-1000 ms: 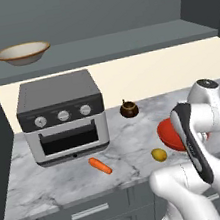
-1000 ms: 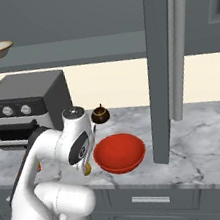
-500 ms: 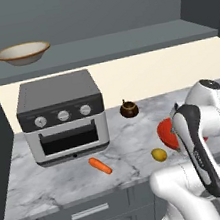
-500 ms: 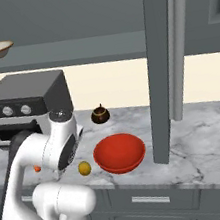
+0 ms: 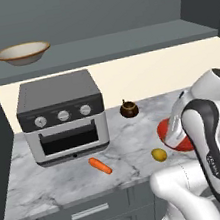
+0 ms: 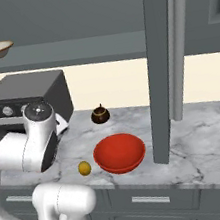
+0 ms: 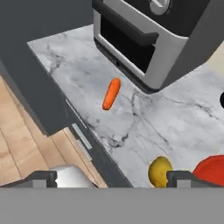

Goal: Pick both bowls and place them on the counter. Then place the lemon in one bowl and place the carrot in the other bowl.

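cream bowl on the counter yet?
No, the cream bowl sits on the upper shelf above the oven, while the red bowl is on the counter.

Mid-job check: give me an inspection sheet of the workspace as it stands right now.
Surface: marble counter, grey-veined, above grey drawers.
Red bowl: upright on the counter, nothing in it.
Cream bowl: on the grey upper shelf, not yet brought down.
Lemon: on the counter, left of the red bowl, apart from it.
Carrot: lying flat in front of the toaster oven.
Clutter: small dark knobbed pot behind the red bowl.
Gripper: jaws apart, empty, above the counter's front edge near the lemon.
Cables: nothing seen.
Surroundings: tall grey cabinet panel right of the red bowl; wood floor.
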Tool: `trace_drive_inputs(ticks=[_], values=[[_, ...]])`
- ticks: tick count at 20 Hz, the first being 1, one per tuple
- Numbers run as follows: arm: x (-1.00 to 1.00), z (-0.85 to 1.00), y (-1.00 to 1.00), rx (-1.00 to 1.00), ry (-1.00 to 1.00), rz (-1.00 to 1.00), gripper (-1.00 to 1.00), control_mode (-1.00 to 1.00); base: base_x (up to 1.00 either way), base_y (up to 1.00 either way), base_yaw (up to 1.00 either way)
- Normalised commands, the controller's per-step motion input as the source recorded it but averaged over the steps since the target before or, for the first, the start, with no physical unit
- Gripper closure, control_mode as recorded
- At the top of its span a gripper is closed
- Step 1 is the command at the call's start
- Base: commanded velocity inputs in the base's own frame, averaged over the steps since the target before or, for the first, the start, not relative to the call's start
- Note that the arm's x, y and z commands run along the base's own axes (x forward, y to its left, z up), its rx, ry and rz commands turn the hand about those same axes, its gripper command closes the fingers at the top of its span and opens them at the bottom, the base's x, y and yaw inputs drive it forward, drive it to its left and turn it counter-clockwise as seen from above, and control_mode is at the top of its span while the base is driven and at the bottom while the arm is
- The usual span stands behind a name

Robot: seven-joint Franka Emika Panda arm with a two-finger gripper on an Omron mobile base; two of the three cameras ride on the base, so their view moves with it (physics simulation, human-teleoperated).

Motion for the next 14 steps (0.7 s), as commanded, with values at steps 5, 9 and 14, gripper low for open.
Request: trace_drive_inputs(ticks=[5,9,14], values=[[-0.47,0.3,0.52,0.29,0.0,-0.38,-1.0,-1.0,0.0,0.0,0.0],[-0.23,0.23,0.58,0.28,-0.06,-0.37,-1.0,-1.0,0.0,0.0,0.0],[0.0,0.3,0.44,0.27,-0.01,-0.29,-1.0,-1.0,0.0,0.0,0.0]])
